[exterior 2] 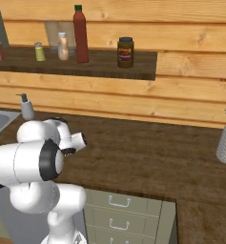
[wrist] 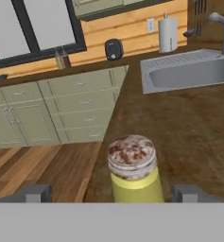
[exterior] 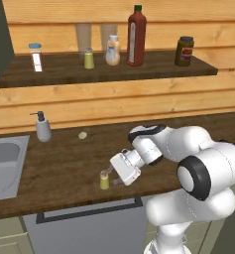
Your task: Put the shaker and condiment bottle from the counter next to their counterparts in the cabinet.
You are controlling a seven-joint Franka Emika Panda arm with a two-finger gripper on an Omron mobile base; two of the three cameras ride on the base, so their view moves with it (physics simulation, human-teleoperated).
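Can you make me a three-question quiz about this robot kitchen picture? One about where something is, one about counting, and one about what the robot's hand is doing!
1. Where is the small yellow-green shaker with the pale cap nearest the gripper?
A. in the sink
B. on the dark wooden counter
C. on the floor

2. How many tall red bottles with a green cap stand on the wooden shelf cabinet?
A. one
B. two
C. three

3. What are the gripper's fingers doing?
A. open, either side of the shaker
B. squeezing the red bottle
C. holding a cup

Answers: 1 B, it stands near the counter's front edge. 2 A, just one shows. 3 A, the hand view shows the tips spread apart.
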